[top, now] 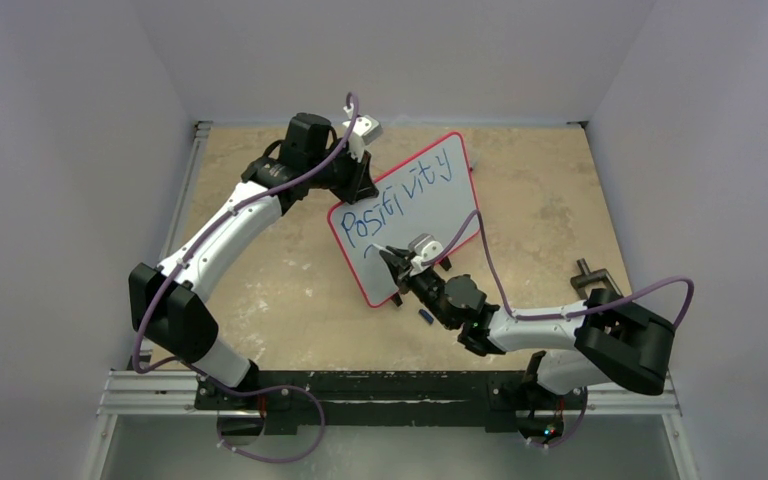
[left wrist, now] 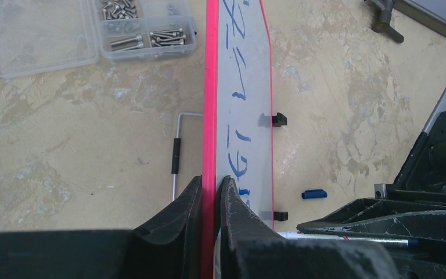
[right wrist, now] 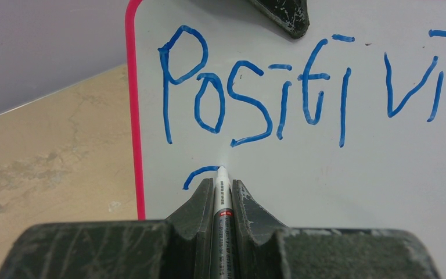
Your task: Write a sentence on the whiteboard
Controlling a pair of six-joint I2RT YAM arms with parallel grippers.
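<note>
The whiteboard (top: 415, 215) has a glossy white face and thin red frame and stands tilted on its two black clip feet (left wrist: 279, 120). Blue writing reads "Positivity". My left gripper (top: 360, 175) is shut on the board's upper red edge (left wrist: 210, 116), the jaws on either side of the frame. My right gripper (top: 392, 258) is shut on a white marker (right wrist: 221, 197). The marker tip touches the board (right wrist: 325, 186) below the "P", at the end of a short blue arc. The left gripper's finger shows at the top of the right wrist view (right wrist: 284, 14).
A blue marker cap (top: 425, 316) lies on the table before the board, also in the left wrist view (left wrist: 314, 193). A clear box of screws (left wrist: 145, 29) and a hex key (left wrist: 176, 157) lie behind the board. A black clamp (top: 590, 275) sits at the right.
</note>
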